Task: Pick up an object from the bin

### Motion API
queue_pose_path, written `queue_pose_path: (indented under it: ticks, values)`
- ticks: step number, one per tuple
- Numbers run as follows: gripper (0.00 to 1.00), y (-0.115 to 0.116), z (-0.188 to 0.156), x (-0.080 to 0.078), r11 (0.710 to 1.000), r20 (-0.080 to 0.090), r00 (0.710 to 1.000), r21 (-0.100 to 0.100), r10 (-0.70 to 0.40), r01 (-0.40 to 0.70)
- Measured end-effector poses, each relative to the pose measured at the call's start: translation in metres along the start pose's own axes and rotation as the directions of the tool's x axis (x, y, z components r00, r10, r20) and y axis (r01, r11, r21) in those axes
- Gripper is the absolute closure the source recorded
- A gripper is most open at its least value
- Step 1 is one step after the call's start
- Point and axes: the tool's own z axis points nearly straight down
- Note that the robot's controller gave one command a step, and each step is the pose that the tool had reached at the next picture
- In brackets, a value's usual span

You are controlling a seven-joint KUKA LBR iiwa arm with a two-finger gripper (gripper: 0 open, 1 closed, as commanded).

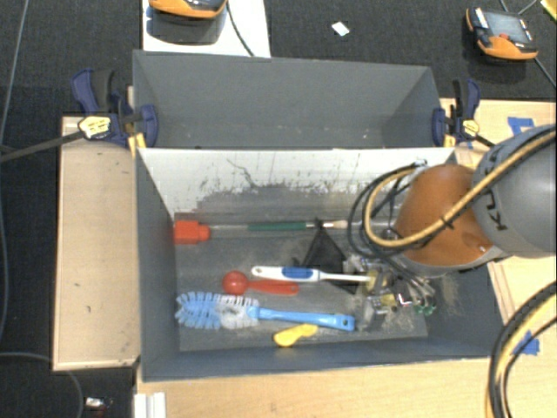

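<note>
My gripper (379, 293) is low in the right part of the bin, under the orange wrist cover. A white and blue toothbrush-like tool (300, 274) lies just left of it, its white end reaching up to the gripper. Below that lies a blue bottle brush (261, 314) with its bristled head at the left and its handle tip close to the gripper. A black wedge-shaped thing (324, 251) sits just up and left of the gripper. Whether the gripper touches any of them is hidden.
A red spoon (242, 282) lies beside the toothbrush head. A yellow piece (296, 333) sits near the front wall. A long rod with a red cap and green grip (248, 229) lies across the back. The arm and its cables cover the bin's right side.
</note>
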Motion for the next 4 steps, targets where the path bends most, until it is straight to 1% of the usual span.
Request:
queue_pose_path:
  ticks: [1,2,4]
  values:
    - [0.0,0.079,0.0,-0.087,0.991,0.017,0.991,0.001,-0.135,0.135]
    - [1.0,0.002,-0.001,-0.005,1.0,-0.002,1.0,0.002,-0.002,0.002]
    - [1.0,0.002,-0.001,-0.005,1.0,-0.002,1.0,0.002,-0.002,0.002]
